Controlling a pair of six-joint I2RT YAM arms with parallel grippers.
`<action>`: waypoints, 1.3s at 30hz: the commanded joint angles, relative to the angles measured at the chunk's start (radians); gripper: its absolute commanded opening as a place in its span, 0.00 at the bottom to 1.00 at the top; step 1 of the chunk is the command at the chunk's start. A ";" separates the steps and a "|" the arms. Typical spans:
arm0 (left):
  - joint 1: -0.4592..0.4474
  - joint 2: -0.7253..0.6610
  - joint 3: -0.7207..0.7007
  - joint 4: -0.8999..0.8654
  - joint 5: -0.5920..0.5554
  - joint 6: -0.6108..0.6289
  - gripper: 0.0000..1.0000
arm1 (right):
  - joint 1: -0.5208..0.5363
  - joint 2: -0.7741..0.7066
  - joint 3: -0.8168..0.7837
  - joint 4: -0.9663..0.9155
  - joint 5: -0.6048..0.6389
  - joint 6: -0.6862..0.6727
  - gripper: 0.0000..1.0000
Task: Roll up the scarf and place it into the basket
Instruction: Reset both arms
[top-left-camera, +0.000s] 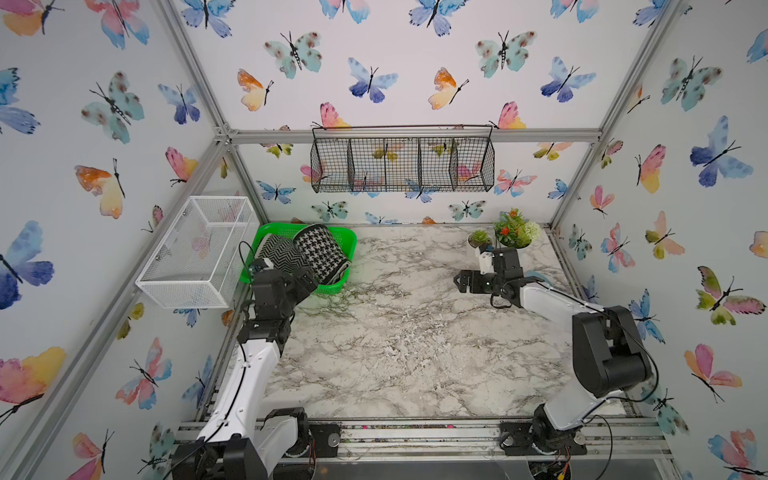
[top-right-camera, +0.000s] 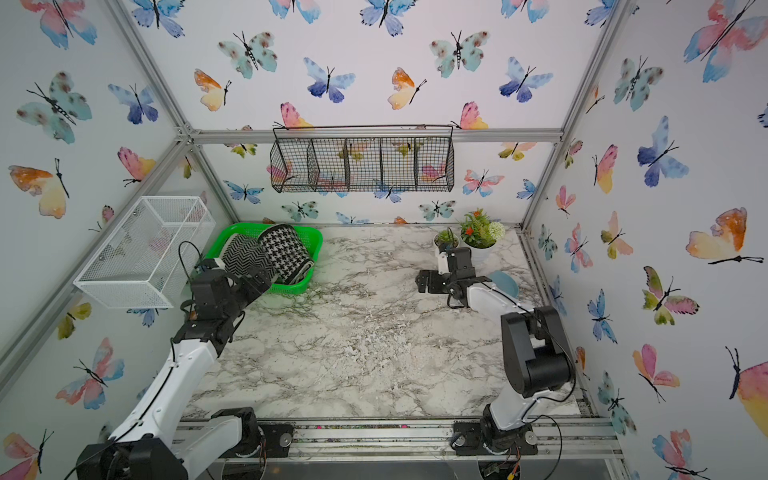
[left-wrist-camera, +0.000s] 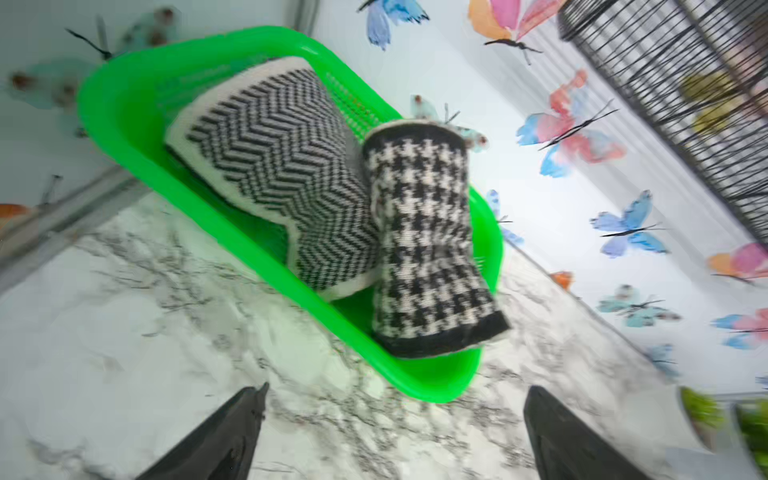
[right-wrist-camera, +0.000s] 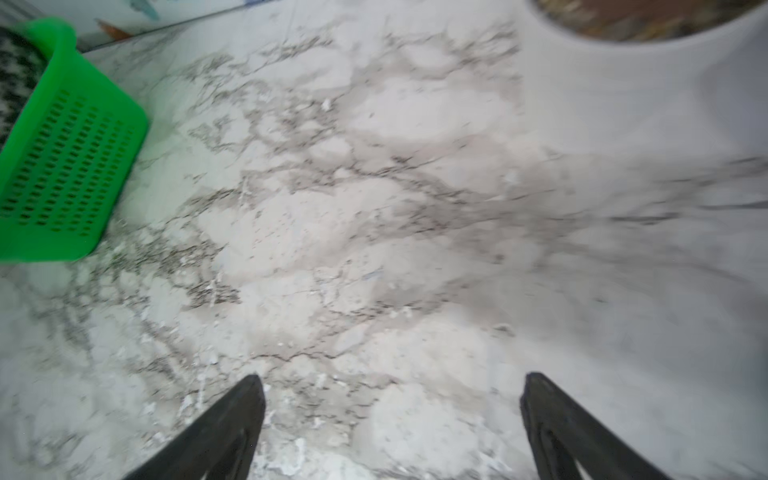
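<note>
Scarf rolls, two, both in the basket (top-left-camera: 286, 227). The houndstooth scarf roll (top-left-camera: 322, 253) lies in the half of the basket toward the open tabletop. The chevron scarf roll (top-left-camera: 280, 253) lies against it in the other half, the two touching along their sides. Both stick up above the rim. The left wrist view, blurred, shows the same pair: houndstooth scarf roll (left-wrist-camera: 424, 232) and chevron scarf roll (left-wrist-camera: 282, 166) inside the green basket (left-wrist-camera: 124, 124).

Left gripper (top-left-camera: 309, 282) sits at the basket's near rim, jaws spread wide with nothing between them. Its wrist view shows only marble between the fingers, left gripper (left-wrist-camera: 397, 388).

Right gripper (top-left-camera: 460, 283) hangs above the marble tabletop (top-left-camera: 415, 332), well apart from the basket, jaws spread and empty. Its wrist view, right gripper (right-wrist-camera: 392, 378), has the basket's perforated wall (right-wrist-camera: 70, 166) at the edge.

White wire-mesh box (top-left-camera: 195, 253) hangs just beside the basket, on the side away from the open tabletop. Black wire rack (top-left-camera: 403, 164) hangs on the back wall, higher than the basket. Two potted plants (top-left-camera: 515, 228) stand at the far corner opposite the basket.
</note>
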 joint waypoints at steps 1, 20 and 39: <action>-0.007 0.007 -0.159 0.250 -0.150 0.144 0.98 | -0.028 -0.078 -0.142 0.183 0.288 -0.077 0.98; -0.223 0.366 -0.487 1.249 -0.474 0.498 0.98 | -0.052 -0.050 -0.563 0.957 0.486 -0.246 0.99; -0.161 0.475 -0.482 1.346 -0.321 0.505 0.98 | -0.070 -0.018 -0.543 0.954 0.473 -0.244 0.98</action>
